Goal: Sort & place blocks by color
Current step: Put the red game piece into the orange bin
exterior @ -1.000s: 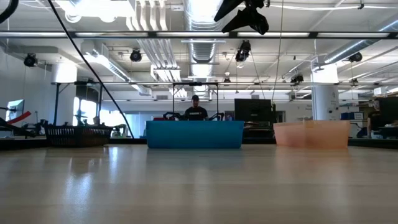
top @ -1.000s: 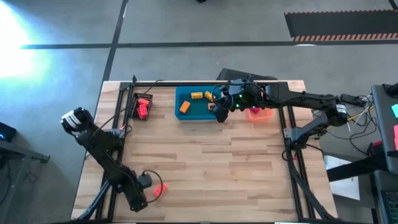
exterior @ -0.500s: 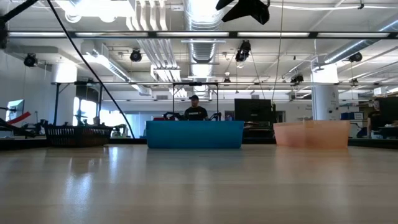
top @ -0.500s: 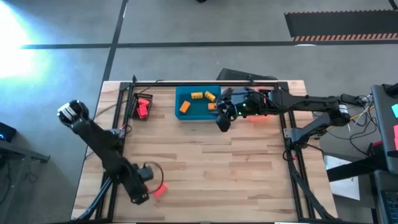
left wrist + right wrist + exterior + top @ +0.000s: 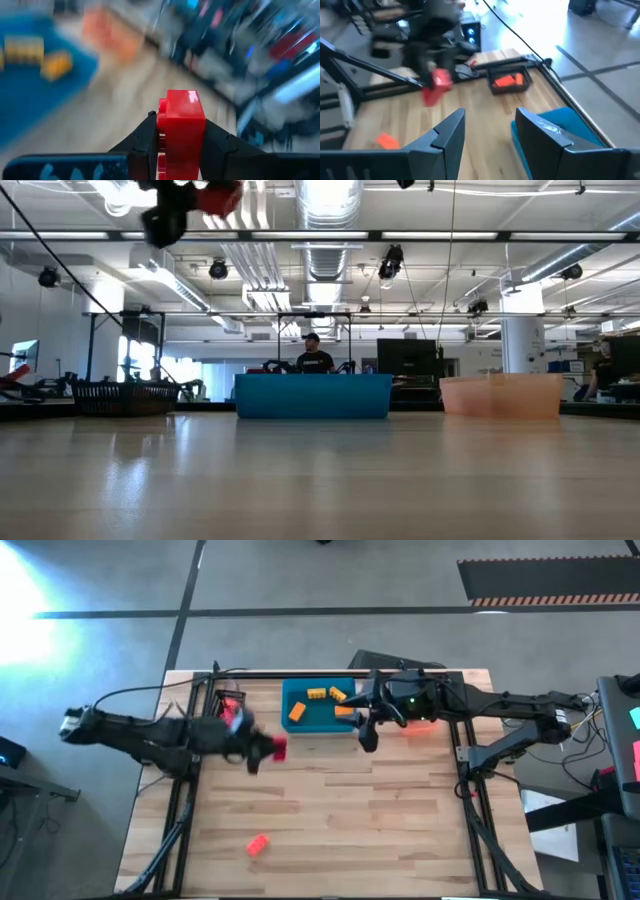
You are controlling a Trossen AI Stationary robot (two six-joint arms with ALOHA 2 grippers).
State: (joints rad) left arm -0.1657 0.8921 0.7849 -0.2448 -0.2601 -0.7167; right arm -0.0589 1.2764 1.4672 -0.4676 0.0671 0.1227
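Observation:
My left gripper point(image 5: 262, 752) hangs high over the table's left-middle, shut on a red block point(image 5: 277, 748), which also shows in the low view point(image 5: 218, 197) and in the right wrist view point(image 5: 440, 80). My right gripper point(image 5: 367, 737) is open, beside the blue tray's point(image 5: 300, 725) right near corner, with nothing between its fingers point(image 5: 487, 117). Several yellow-orange blocks point(image 5: 318, 694) lie in the blue tray. Red blocks point(image 5: 230, 712) lie in the black tray. One pinkish-red block point(image 5: 257, 845) lies flat on the table near its left near corner. My left gripper pinches the red block by its two opposite side faces point(image 5: 165, 127) between the two fingers point(image 5: 142, 145). The fingers come from the table's left, roughly level. The block is lifted clear, well above the table.
An orange-pink tray point(image 5: 500, 395) stands at the far edge, right of the blue tray point(image 5: 313, 396), mostly under my right arm in the high view. The black tray point(image 5: 125, 394) sits far left. The middle and near half of the wooden table point(image 5: 350, 820) are open boards.
My left arm has swung fast from the table's left near corner toward the far edge and middle, rising, and now shows a red block in its fingers. The pinkish-red block near that corner stayed put. My right gripper rose slightly, staying by the blue tray's right edge.

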